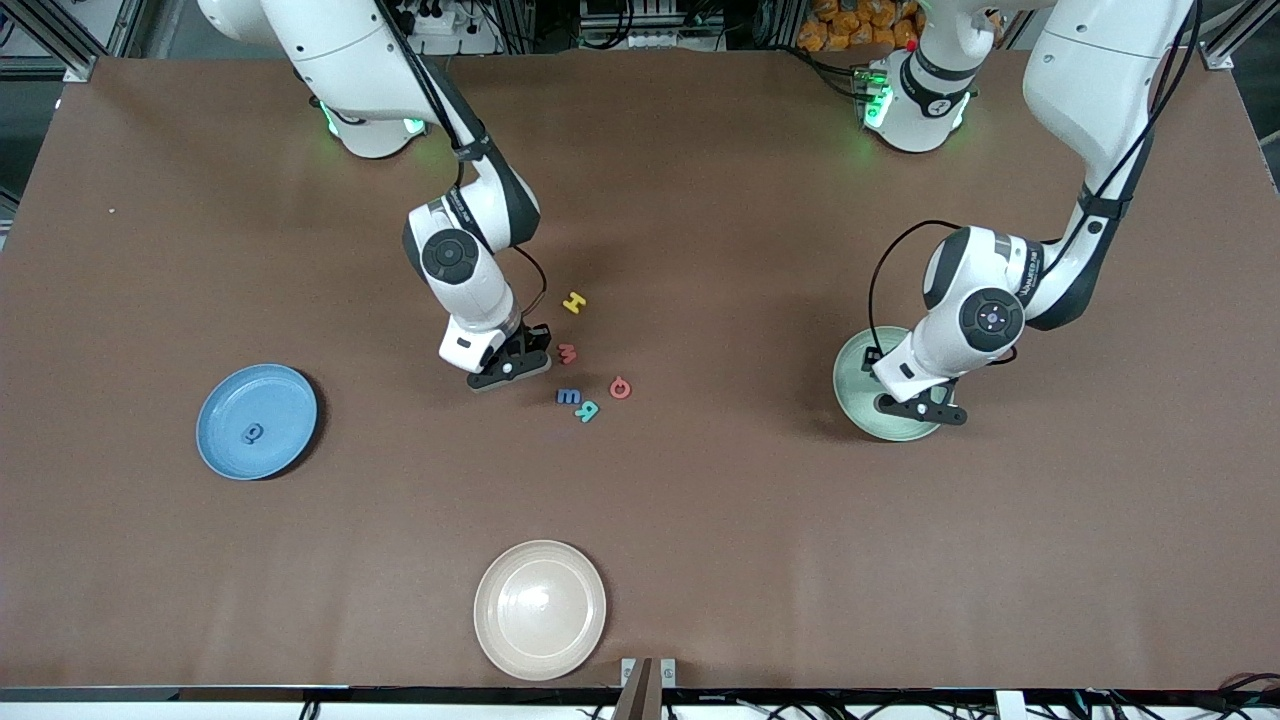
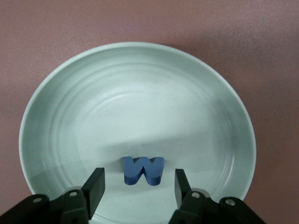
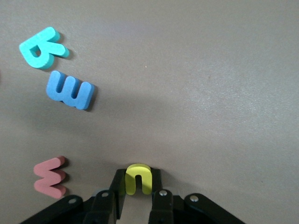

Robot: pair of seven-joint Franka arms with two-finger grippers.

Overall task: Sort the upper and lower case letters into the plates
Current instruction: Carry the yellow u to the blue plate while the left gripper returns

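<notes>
My right gripper (image 1: pixel 510 368) is low at the table beside the loose letters, shut on a small yellow letter (image 3: pixel 138 178) shaped like an n. My left gripper (image 1: pixel 925 405) is open over the mint green plate (image 1: pixel 855 375). A blue W (image 2: pixel 144 170) lies flat in that plate (image 2: pixel 140 93) between the open fingers (image 2: pixel 96 186), touching neither. The sky blue plate (image 1: pixel 257 421) toward the right arm's end holds one dark blue letter (image 1: pixel 252 433). On the table lie a yellow H (image 1: pixel 573 302), a pink w (image 1: pixel 567 352), a blue m (image 1: pixel 569 396), a teal R (image 1: pixel 588 410) and a pink round letter (image 1: pixel 620 388).
A cream-beige plate (image 1: pixel 540 610) sits near the table's front edge, nearer to the front camera than the letters. The right wrist view shows the teal letter (image 3: pixel 42 48), the blue one (image 3: pixel 70 90) and the pink one (image 3: pixel 49 177) close by the gripper.
</notes>
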